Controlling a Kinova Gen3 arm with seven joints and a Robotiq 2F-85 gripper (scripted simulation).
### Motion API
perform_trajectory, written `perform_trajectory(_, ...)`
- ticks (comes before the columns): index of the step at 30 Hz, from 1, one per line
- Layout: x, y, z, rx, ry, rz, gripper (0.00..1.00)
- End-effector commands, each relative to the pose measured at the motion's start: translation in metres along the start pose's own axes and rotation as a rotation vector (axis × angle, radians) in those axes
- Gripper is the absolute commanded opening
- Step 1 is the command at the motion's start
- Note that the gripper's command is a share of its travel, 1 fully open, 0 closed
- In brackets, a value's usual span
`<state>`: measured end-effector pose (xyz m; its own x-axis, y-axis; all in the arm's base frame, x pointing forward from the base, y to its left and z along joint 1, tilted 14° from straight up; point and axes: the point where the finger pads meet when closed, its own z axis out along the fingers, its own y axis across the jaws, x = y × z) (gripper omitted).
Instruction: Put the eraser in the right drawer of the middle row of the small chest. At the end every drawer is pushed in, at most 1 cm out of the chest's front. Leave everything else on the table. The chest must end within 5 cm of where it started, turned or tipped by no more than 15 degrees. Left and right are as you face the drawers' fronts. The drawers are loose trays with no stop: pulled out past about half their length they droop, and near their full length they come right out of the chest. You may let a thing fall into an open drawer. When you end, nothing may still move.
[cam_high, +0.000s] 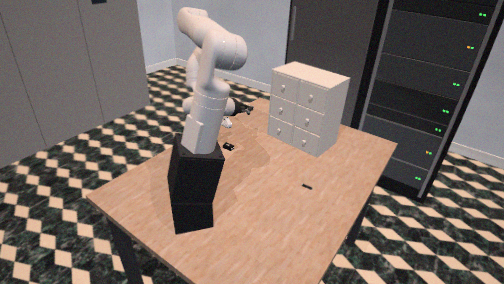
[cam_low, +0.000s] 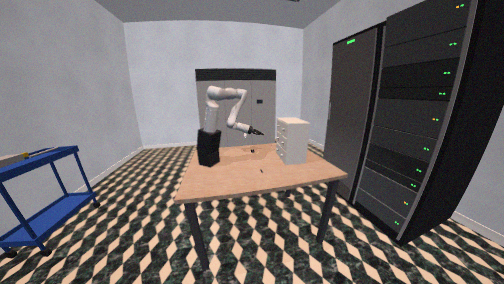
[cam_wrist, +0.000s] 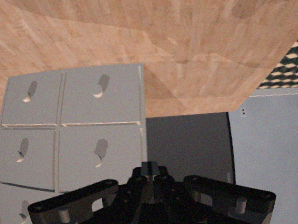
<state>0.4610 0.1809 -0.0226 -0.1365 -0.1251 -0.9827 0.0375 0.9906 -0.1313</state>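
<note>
Wooden tabletop (cam_high: 280, 225) carries all items; nothing has left it. You will find the white chest (cam_high: 327, 107) upright with all six drawers flush, including the middle-row right drawer (cam_high: 307, 120), which is not yet opened. The tool (cam_high: 246, 110) hangs in the air facing the drawer fronts, closed and empty. The eraser, judged to be the small dark block (cam_high: 228, 146) near the arm's base, lies ungrasped. Every step is outstanding: open, pick, drop, close.

Chest (cam_high: 309, 106) on table (cam_high: 280, 235), ahead of jaws, all 6 drawers in. Small object (cam_high: 229, 146) on table below jaws; another (cam_high: 307, 186) well apart.
</note>
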Motion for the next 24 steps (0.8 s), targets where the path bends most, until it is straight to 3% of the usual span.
perform_trajectory(1, -0.002, 0.005, -0.001, -0.004, -0.003, 0.005, 0.00)
perform_trajectory(24, -0.002, 0.015, -0.003, -0.004, -0.003, 0.005, 0.00)
